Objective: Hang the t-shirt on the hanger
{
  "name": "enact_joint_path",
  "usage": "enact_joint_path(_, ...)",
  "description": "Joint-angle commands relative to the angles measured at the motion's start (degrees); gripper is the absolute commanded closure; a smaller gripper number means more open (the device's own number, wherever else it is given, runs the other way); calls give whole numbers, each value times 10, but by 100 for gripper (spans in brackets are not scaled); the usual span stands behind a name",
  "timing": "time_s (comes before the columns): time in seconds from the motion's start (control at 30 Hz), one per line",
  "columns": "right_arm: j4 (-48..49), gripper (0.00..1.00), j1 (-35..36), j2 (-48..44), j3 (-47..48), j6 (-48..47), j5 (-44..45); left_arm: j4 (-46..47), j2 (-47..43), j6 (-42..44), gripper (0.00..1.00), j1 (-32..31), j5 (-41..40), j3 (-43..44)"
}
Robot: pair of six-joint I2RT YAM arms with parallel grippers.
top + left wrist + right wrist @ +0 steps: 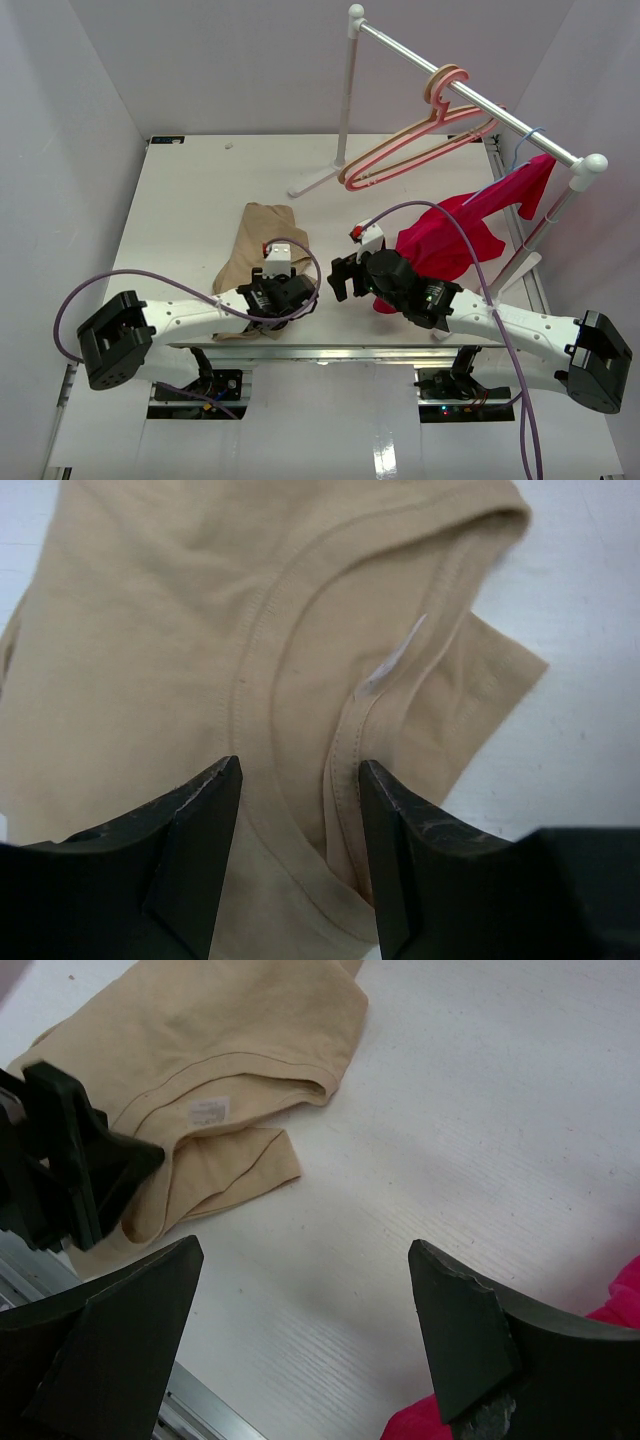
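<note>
Black fingers of the left end effector are seen closest of all, set partly open and straddling the ribbed collar of the t-shirt. Cloth is framed between the jaws, but no pinch is made out, so nothing is judged to be held yet. A white label is spotted just beyond, inside the neckline.

Over on the other side, the right end effector is spread wide and empty above bare counter, with the t-shirt off to its left and a magenta garment just beside it.

From above, the t-shirt is found lying crumpled on the near left of the counter, its long axis running away from the arms, neck end nearest the left one. The left arm is plainly the closer of the two.

Two hangers, thin and pink, are hung on the rail at the far right, well apart from the cloth. A carry away and to the right is what the coming move is reckoned to need, once the collar is taken.
</note>
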Motion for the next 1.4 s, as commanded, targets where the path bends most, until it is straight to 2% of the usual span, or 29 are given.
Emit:
enact_joint_path(0.0,12,10,3,-1,17,2,-1,-23,-51,-44,37,27,4,6)
enact_joint_path(0.17,6,10,3,5,23,2,-6,-47,-47,-51,34,34,15,19)
enact_joint_path(0.5,8,10,4,-7,19,1,-11,-51,-26,-87,36,39,41,-2)
enact_joint_path(0.6,6,9,3,-8,21,2,-14,-51,-3,-83,43,39,44,0)
enact_joint_path(0.67,6,9,3,-9,21,1,-12,-60,10,-89,52,39,40,3)
enact_joint_path(0.77,6,9,4,-9,20,0,-9,-75,16,-103,70,40,30,2)
enact_joint_path(0.83,8,9,4,-9,20,-2,-11,-81,10,-107,91,44,24,0)
enact_joint_path(0.9,13,9,3,-8,18,-7,-14,-89,0,-112,100,47,18,-1)
enact_joint_path(1.17,44,9,3,67,58,-55,-23,-92,-130,-83,100,48,23,-16)
enact_joint_path(1.37,82,6,2,202,154,-103,-62,-60,-252,-24,100,49,56,-52)
